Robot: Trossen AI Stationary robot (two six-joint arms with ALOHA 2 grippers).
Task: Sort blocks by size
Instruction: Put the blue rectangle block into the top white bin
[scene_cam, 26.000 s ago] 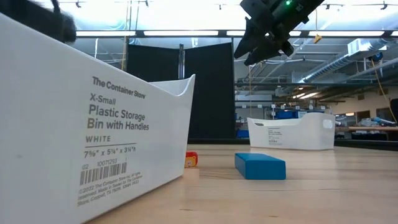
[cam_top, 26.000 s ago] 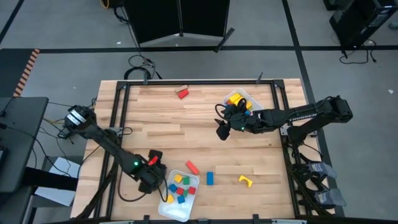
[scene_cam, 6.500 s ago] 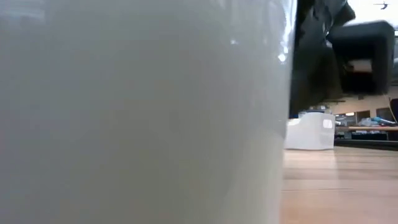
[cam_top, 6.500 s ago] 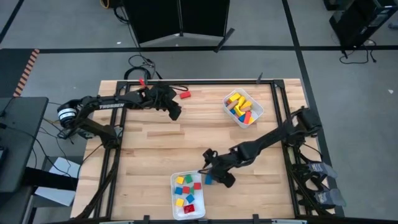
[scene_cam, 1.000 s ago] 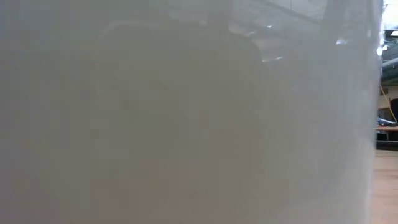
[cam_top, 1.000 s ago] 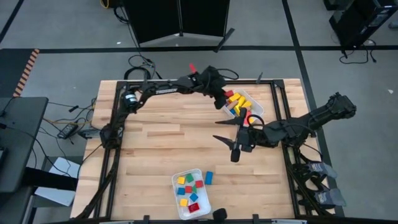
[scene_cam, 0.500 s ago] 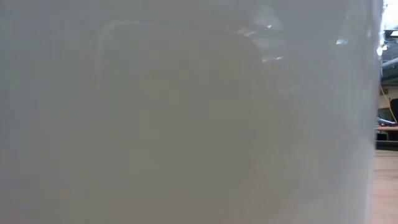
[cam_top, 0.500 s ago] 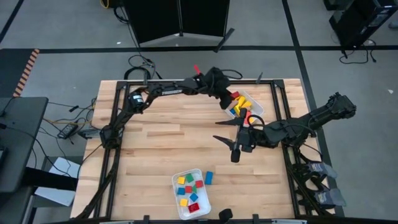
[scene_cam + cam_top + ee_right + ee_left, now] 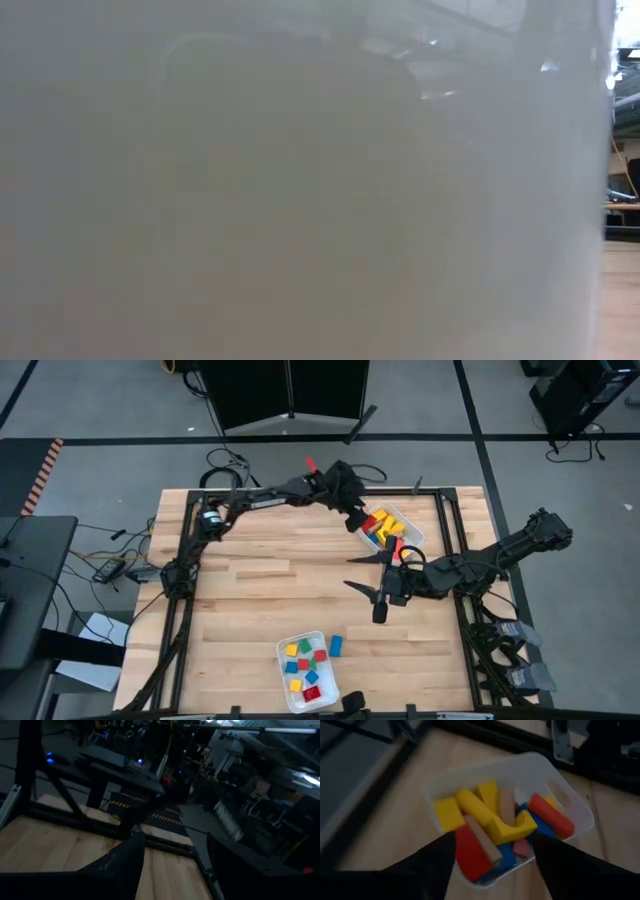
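L arm reaches across the far side of the table (image 9: 250, 570), its left gripper (image 9: 352, 520) hanging just over the far-right white tray (image 9: 410, 530). In the left wrist view its fingers (image 9: 427, 865) are spread wide w/ nothing between them, framing the tray (image 9: 560, 795) below. That tray holds the longer blocks (image 9: 490, 820): yellow bars and an arch, a red bar (image 9: 470, 852) lying at the near edge, a rounded red piece (image 9: 551, 815), a pale wooden bar, blue pieces underneath.

R arm comes in from the right edge; the right gripper (image 9: 377, 592) sits above bare wood around mid-table, near the far tray but apart from it. Fingers splayed wide, empty; the right wrist view shows them (image 9: 125, 865) over plain tabletop w/ the dim room beyond.

Near front edge stands the second white tray (image 9: 285, 650) w/ small cubes (image 9: 305, 665) inside: red, yellow, green, blue. One blue block (image 9: 336, 645) lies on the table just beside that tray's right side, not in it.

Low view is almost fully blocked by a white tray wall (image 9: 300, 180) close to the lens; only a sliver of room at the right.
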